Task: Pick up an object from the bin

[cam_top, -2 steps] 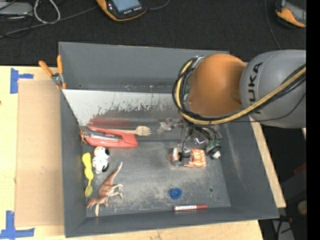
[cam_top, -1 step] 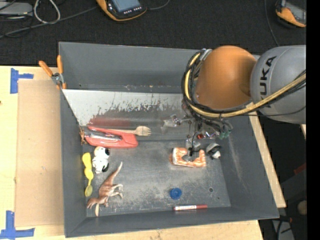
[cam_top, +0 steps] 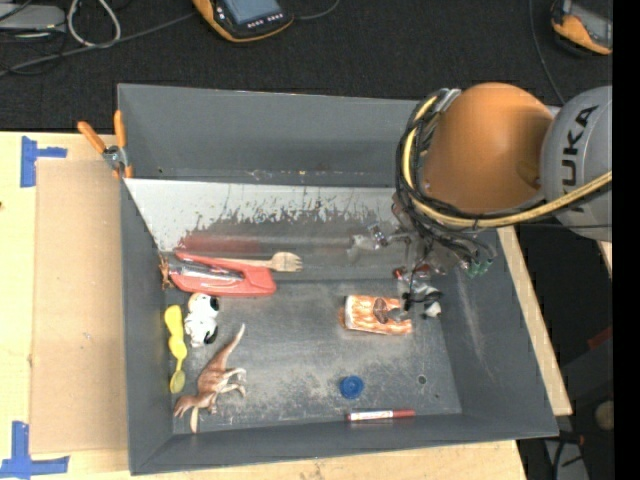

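The tool hangs low in the bin, at the right end of a small flat packet that is orange and brown with white edges. The packet lies on the bin floor, right of the middle. The tool's dark tip overlaps the packet's right edge. Whether it touches the packet, and whether the tool is apart or together, I cannot tell, since wrist parts and cables crowd that spot. Above it sits the arm's rounded orange cover, ringed by yellow and black cables.

The rest is placed from the packet. Well to its left and slightly higher, a red stapler lies lengthwise, with a pale spoon-like piece just past its right end. Further left, level with the packet, a black-and-white toy animal sits beside a yellow plastic piece. To the packet's lower left, a brown toy dinosaur lies on its side. Below the packet — near, but apart — is a small blue cap. Further below, by the near wall, lies a thin red-and-white stick.
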Controlling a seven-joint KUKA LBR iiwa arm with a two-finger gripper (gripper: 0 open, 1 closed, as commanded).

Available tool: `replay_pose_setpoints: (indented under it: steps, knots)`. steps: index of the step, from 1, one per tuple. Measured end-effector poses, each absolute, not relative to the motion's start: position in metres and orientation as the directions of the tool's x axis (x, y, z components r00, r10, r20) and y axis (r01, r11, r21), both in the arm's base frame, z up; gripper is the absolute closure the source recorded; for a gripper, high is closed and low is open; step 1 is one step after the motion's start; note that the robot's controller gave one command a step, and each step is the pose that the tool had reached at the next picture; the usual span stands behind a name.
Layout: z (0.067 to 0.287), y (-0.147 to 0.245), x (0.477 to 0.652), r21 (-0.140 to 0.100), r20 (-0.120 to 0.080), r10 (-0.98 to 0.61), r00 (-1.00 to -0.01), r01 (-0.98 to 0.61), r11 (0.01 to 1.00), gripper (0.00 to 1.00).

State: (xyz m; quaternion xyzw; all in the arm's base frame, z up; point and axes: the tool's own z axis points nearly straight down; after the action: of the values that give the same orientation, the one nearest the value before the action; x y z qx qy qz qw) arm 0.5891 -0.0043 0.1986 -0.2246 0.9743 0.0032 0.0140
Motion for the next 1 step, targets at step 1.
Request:
replay_pose_setpoints:
  steps: [1]
  knots:
    - [0.1774,-0.0490,0.5678,0.004,-0.026,-0.438,-0.899,-0.438,0.899,0.00]
